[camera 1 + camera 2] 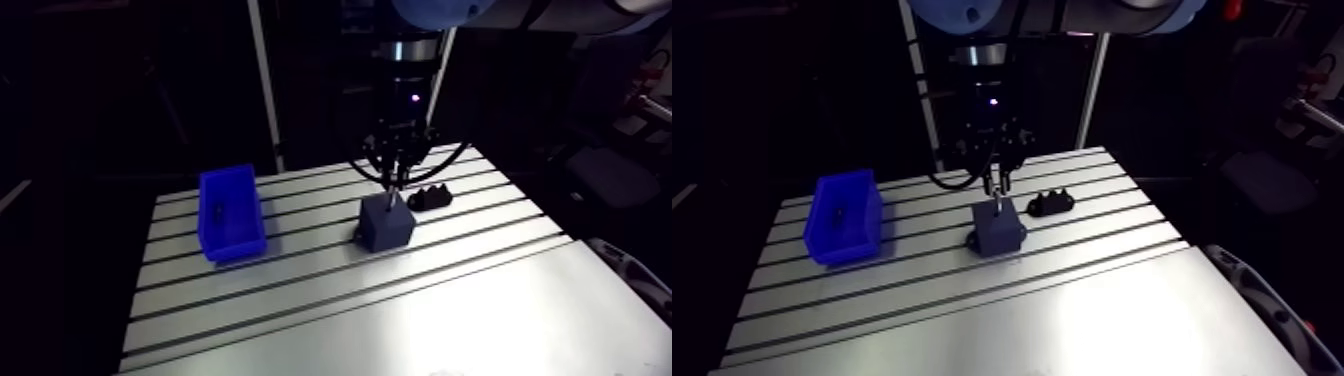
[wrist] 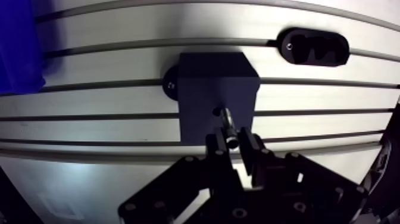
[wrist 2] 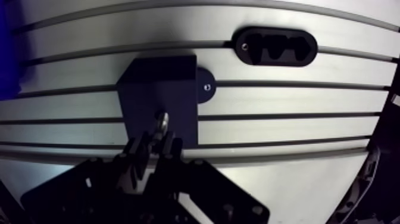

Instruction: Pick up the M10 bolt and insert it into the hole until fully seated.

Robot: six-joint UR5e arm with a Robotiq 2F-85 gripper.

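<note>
M10 bolt [image 2: 227,124] is pinched between the gripper [image 2: 234,140] fingers, which are closed tight on it. Its tip sits at the hole [image 2: 218,111] on top of the dark blue block [image 2: 205,83]. One bolt, shiny metal, slim. One block, one blue bin [image 1: 232,214], one black slotted holder [image 2: 314,46], all on the slotted table [image 1: 450,300].

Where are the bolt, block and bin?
bolt [image 2: 227,124]: wrist view, on its shiny shank.
block [image 2: 199,113]: wrist view, on the dark face beside the hole.
bin [image 1: 237,246]: arm view, on the front wall.
</note>
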